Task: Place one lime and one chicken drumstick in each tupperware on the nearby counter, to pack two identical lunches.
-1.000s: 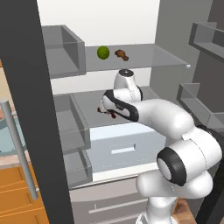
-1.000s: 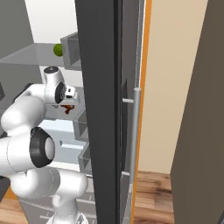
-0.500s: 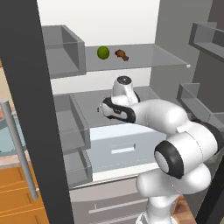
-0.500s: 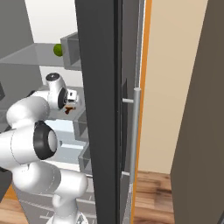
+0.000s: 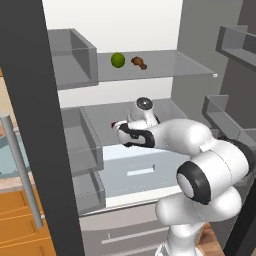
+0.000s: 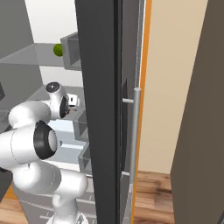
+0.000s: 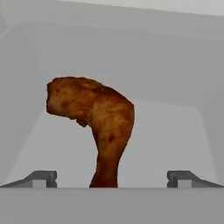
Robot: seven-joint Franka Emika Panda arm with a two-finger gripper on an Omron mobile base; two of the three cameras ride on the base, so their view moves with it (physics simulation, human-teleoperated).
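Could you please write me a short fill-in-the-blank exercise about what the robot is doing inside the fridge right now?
1. The end effector is ____, its fingers on either side of a chicken drumstick.
2. On the top shelf, a lime lies beside another ____.
3. That lime is coloured ____.

Missing words: open; chicken drumstick; green

green lime (image 5: 118,60), reddish-brown chicken drumstick (image 7: 94,120)

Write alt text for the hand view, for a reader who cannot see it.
A reddish-brown chicken drumstick lies on a grey fridge shelf, its thin bone end toward the camera. The open gripper frames it, fingertips wide apart and not touching it.
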